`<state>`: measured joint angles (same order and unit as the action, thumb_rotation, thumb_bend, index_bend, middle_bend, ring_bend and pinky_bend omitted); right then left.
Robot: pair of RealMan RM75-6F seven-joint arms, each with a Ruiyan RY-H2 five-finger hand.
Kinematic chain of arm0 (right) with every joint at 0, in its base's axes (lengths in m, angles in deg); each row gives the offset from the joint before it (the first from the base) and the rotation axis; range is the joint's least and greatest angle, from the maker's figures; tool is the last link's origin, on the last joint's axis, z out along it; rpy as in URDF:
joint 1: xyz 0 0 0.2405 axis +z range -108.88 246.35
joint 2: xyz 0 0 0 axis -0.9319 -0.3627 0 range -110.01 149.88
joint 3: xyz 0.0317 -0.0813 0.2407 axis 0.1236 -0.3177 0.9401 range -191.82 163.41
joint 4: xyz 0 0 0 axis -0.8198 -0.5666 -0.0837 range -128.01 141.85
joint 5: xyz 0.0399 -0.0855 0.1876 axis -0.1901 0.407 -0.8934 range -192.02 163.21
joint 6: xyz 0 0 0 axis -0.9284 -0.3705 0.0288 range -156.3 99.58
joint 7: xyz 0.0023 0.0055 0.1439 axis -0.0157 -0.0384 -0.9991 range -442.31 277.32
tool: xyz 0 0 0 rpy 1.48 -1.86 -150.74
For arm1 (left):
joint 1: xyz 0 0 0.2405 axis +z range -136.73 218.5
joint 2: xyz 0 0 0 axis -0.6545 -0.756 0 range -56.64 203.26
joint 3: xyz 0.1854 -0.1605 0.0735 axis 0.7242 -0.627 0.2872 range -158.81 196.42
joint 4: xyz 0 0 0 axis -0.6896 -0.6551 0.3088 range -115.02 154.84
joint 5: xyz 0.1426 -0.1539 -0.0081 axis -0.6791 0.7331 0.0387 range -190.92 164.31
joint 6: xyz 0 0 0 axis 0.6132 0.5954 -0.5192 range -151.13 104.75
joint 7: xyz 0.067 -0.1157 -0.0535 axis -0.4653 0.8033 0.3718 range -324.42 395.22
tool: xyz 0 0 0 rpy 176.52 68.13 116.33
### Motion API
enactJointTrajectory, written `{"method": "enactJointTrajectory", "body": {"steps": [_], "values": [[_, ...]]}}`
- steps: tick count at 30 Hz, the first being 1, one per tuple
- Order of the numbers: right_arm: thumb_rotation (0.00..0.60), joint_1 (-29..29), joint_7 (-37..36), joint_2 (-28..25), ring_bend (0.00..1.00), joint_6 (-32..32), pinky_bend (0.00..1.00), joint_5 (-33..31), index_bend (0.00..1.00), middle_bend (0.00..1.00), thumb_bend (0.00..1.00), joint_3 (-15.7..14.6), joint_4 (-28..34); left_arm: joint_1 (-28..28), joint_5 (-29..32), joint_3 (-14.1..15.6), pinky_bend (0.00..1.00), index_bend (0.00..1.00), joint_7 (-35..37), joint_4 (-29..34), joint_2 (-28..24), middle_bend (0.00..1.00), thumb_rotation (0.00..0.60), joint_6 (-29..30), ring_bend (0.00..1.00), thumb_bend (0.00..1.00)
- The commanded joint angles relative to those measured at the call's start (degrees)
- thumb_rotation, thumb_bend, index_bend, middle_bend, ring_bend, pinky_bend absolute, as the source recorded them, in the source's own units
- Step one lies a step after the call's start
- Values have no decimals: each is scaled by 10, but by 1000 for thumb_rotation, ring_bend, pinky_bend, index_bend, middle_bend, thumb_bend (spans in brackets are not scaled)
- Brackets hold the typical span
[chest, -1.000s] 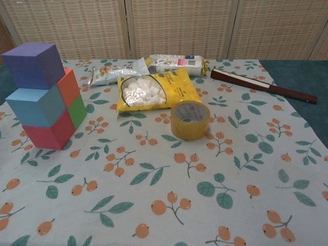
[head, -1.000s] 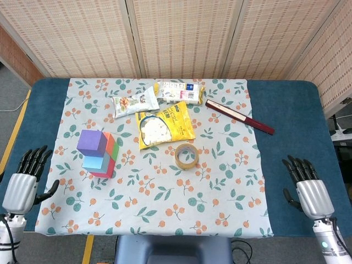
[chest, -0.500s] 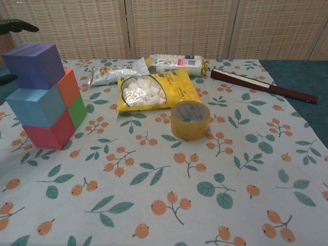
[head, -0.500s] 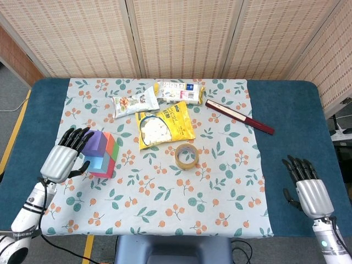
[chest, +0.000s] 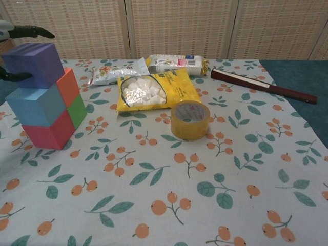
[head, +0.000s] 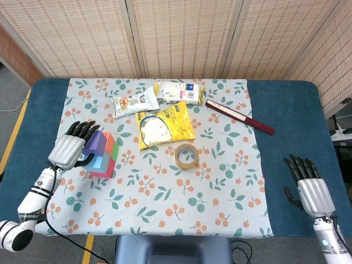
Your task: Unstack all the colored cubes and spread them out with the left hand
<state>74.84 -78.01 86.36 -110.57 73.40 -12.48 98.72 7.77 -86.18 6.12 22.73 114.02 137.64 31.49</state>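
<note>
Around stack: left hand (head: 70, 149) spread at purple cube (head: 97, 142), fingers above its top, thumb at its near-left side; stack of cubes (chest: 43, 97) on tablecloth (head: 165, 209).
Right of stack: bare cloth up to yellow snack bag (head: 164, 124) and tape roll (head: 187, 156).
Behind stack: small packet (head: 135, 103) near.
Near side: open cloth to table edge.
Far right: red fan (head: 238, 116); right hand (head: 311, 191) well apart.

At the left of the chest view, the purple cube (chest: 35, 64) tops a blue cube (chest: 37, 105) above a red cube (chest: 45, 134); orange cube (chest: 69, 86) over green cube (chest: 77, 111) stand behind, touching.
</note>
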Motion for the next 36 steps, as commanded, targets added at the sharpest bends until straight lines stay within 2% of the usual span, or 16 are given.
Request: {"method": "enactJointTrajectory", "body": {"steps": [1, 3, 5, 6, 8, 10, 13, 15, 19, 21, 22, 26, 30, 33, 36], "values": [[600, 0, 0, 1, 0, -1, 0, -2, 0, 0, 347, 1, 1, -14, 35, 3, 56, 0, -19, 12, -13, 0, 600, -25, 50, 392], [600, -1, 1, 1, 0, 0, 0, -4, 0, 0, 346, 2, 1, -17, 40, 4, 69, 0, -18, 11, -13, 14, 600, -27, 135, 381], [600, 0, 2, 0, 0, 2, 0, -5, 0, 0, 346, 1, 2, -20, 36, 4, 102, 0, -10, 9, -11, 87, 600, -25, 253, 363], [600, 0, 2, 0, 0, 3, 0, -6, 0, 0, 346, 2, 3, -20, 30, 5, 126, 0, -4, 7, -10, 146, 600, -20, 308, 361], [600, 0, 3, 0, 0, 4, 0, -8, 0, 0, 346, 2, 3, -21, 20, 6, 190, 5, 7, 2, -7, 340, 600, -15, 418, 383], [600, 0, 3, -1, 0, 5, 0, -9, 0, 0, 346, 2, 4, -21, 6, 9, 238, 50, 18, -5, -4, 483, 600, -7, 484, 408], [600, 1, 4, -1, 0, 7, 0, -11, 0, 0, 346, 2, 5, -19, -14, 11, 292, 174, 38, -14, 1, 585, 600, 9, 538, 434], [600, 1, 4, -1, 0, 8, 0, -11, 0, 0, 346, 2, 5, -17, -24, 11, 310, 228, 50, -20, 4, 604, 600, 20, 546, 438], [600, 1, 5, -2, 0, 9, 0, -11, 0, 0, 346, 1, 6, -15, -35, 11, 316, 264, 60, -25, 7, 611, 600, 34, 548, 440], [600, 1, 5, -2, 0, 10, 0, -11, 0, 0, 347, 1, 6, -9, -56, 9, 317, 278, 73, -35, 13, 611, 600, 65, 548, 440], [600, 1, 6, -2, 0, 10, 0, -9, 0, 0, 347, 0, 7, 5, -74, 9, 317, 280, 76, -33, 8, 610, 600, 101, 548, 440], [600, 3, 9, 0, 0, 14, 0, -11, 0, 0, 346, -1, 5, 52, -141, 49, 310, 278, 108, 24, -38, 600, 600, 161, 540, 436], [600, 5, 0, -1, 0, 22, 0, -7, 0, 0, 346, -6, 8, 95, -211, 96, 298, 272, 59, 64, -59, 590, 600, 215, 536, 429], [600, 4, -7, -4, 0, 18, 0, 1, 0, 0, 346, -8, 11, 118, -262, 139, 291, 259, 40, 83, -63, 584, 600, 225, 534, 429], [600, 3, -11, -6, 0, 16, 0, 9, 0, 0, 346, -13, 13, 140, -275, 164, 280, 250, 14, 82, -60, 577, 600, 229, 530, 430]]}}
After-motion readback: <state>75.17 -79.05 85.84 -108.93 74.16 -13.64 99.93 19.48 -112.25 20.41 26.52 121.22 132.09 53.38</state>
